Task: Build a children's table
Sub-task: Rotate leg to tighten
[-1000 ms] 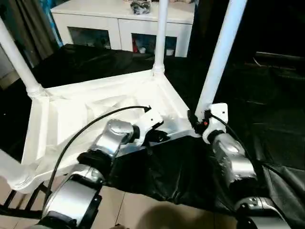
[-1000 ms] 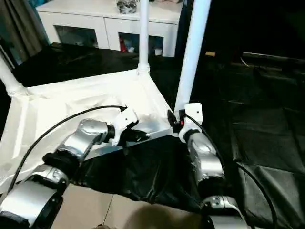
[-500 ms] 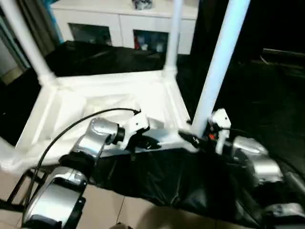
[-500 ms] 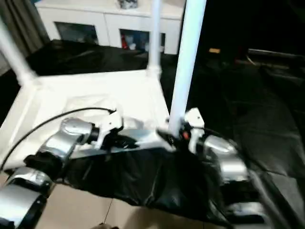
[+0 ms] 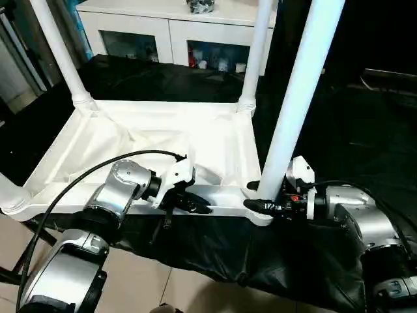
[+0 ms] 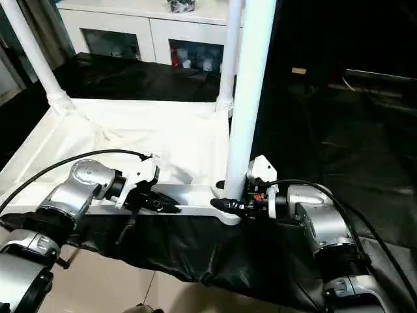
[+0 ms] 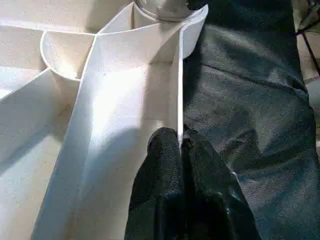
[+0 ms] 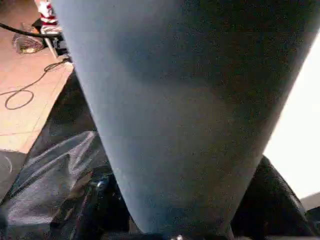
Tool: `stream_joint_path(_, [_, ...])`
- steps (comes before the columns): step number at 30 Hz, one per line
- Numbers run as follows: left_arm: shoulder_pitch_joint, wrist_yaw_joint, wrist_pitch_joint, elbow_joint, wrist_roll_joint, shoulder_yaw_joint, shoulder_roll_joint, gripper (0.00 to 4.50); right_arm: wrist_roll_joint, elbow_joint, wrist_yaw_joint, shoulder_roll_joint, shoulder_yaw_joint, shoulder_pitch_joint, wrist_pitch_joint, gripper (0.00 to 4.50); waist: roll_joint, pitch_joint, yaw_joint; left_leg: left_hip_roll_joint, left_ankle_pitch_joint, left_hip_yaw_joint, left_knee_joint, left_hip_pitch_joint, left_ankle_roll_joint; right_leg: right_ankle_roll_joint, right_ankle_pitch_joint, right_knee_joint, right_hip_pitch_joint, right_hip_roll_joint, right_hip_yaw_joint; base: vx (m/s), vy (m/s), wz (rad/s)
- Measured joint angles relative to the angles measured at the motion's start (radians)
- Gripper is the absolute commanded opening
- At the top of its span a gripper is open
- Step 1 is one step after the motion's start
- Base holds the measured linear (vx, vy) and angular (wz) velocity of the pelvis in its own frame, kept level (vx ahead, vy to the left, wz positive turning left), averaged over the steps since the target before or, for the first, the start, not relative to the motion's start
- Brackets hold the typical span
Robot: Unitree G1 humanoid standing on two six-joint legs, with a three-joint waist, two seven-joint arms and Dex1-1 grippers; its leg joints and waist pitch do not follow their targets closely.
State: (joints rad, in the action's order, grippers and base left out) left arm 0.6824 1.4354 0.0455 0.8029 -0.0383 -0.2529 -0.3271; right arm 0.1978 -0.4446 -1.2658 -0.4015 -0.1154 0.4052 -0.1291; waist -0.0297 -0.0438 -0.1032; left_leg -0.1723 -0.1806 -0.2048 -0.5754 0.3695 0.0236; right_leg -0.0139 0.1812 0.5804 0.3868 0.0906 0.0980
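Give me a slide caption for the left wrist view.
Left gripper pinching the thin side wall of the upturned white plastic rectangular tabletop, beside black sheeting.

1. A white glass-doored cabinet (image 5: 166,32) stands at the back.
2. Black plastic sheeting (image 5: 365,143) covers the surface, crumpled at its near edge.
3. Beige floor tiles (image 5: 140,280) show below.

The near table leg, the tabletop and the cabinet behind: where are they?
near leg (image 5: 296,98), left eye view, mid-shaft.
tabletop (image 5: 221,140), left eye view, ribbed underside.
cabinet (image 5: 163,29), left eye view, front panel.
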Motion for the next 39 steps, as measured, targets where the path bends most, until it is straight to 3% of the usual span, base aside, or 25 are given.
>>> stream_joint_path(5, [-0.006, 0.008, -0.007, -0.002, 0.005, 0.0, 0.0, 0.0, 0.003, 0.034, 0.005, 0.001, 0.002, -0.026, -0.014, 2.05, 0.0, 0.0, -0.002, 0.0, 0.0, 0.0, 0.0, -0.001, 0.0, 0.0, 0.0, 0.0, 0.0, 0.0, 0.0, 0.0, 0.0, 0.0])
stream_joint_path(9, [-0.008, -0.025, -0.024, -0.002, 0.003, 0.002, 0.012, 0.0, 0.009, 0.073, 0.078, 0.036, 0.047, -0.081, -0.02, 2.05, 0.001, 0.001, -0.007, 0.0, 0.0, 0.0, 0.0, -0.003, 0.0, 0.0, 0.0, 0.001, -0.002, 0.0, 0.0, 0.0, 0.0, 0.0])
stream_joint_path(12, [-0.005, -0.099, -0.032, 0.006, -0.008, 0.007, 0.034, 0.0, 0.006, 0.066, 0.208, 0.09, 0.089, -0.095, -0.015, 2.05, 0.001, 0.001, -0.005, 0.0, 0.001, 0.0, -0.002, -0.005, 0.002, 0.0, 0.0, 0.003, -0.004, 0.0, -0.001, 0.0, 0.0, 0.0])
stream_joint_path(20, [0.032, -0.322, -0.068, 0.063, -0.051, 0.021, 0.147, 0.0, -0.04, -0.023, 0.657, 0.262, 0.222, -0.06, 0.029, 2.05, 0.001, 0.001, 0.021, 0.001, 0.001, 0.0, -0.002, -0.013, 0.002, 0.007, 0.004, -0.003, -0.01, 0.002, -0.002, 0.0, 0.0, 0.0])
stream_joint_path(23, [0.035, -0.349, -0.066, 0.066, -0.058, 0.02, 0.161, 0.0, -0.052, -0.023, 0.73, 0.283, 0.23, -0.057, 0.034, 2.05, 0.001, 0.001, 0.022, 0.002, 0.001, 0.0, -0.002, -0.013, 0.002, 0.007, 0.004, -0.003, -0.01, 0.002, -0.002, 0.0, 0.0, 0.0])
stream_joint_path(24, [0.035, -0.349, -0.059, 0.067, -0.062, 0.02, 0.161, 0.0, -0.064, -0.02, 0.738, 0.285, 0.229, -0.059, 0.042, 2.61, 0.001, 0.001, 0.021, 0.002, 0.001, 0.0, -0.002, -0.013, 0.002, 0.007, 0.004, -0.003, -0.01, 0.002, -0.002, 0.0, 0.0, 0.0])
stream_joint_path(30, [0.035, -0.341, -0.003, 0.077, -0.073, 0.015, 0.16, 0.0, -0.065, 0.014, 0.721, 0.282, 0.226, -0.086, 0.069, 3.12, -0.005, 0.0, 0.016, 0.003, 0.001, 0.0, 0.001, -0.011, 0.002, 0.007, 0.004, -0.003, -0.008, 0.002, -0.003, 0.0, 0.0, 0.0])
stream_joint_path(36, [0.039, -0.327, 0.033, 0.079, -0.074, -0.006, 0.164, 0.0, -0.045, 0.104, 0.611, 0.178, 0.195, -0.14, 0.025, 3.18, -0.008, 0.001, 0.001, 0.002, 0.001, 0.0, 0.003, -0.009, 0.002, 0.007, 0.003, -0.001, -0.009, 0.002, -0.003, 0.0, 0.0, 0.0])
stream_joint_path(39, [0.043, -0.324, 0.046, 0.073, -0.076, -0.021, 0.171, 0.0, 0.007, 0.199, 0.48, 0.05, 0.209, -0.225, 0.003, 3.18, -0.009, 0.001, -0.014, 0.0, 0.002, -0.004, 0.003, -0.005, 0.001, 0.007, 0.003, -0.001, -0.008, 0.002, -0.004, 0.0, 0.0, 0.0])
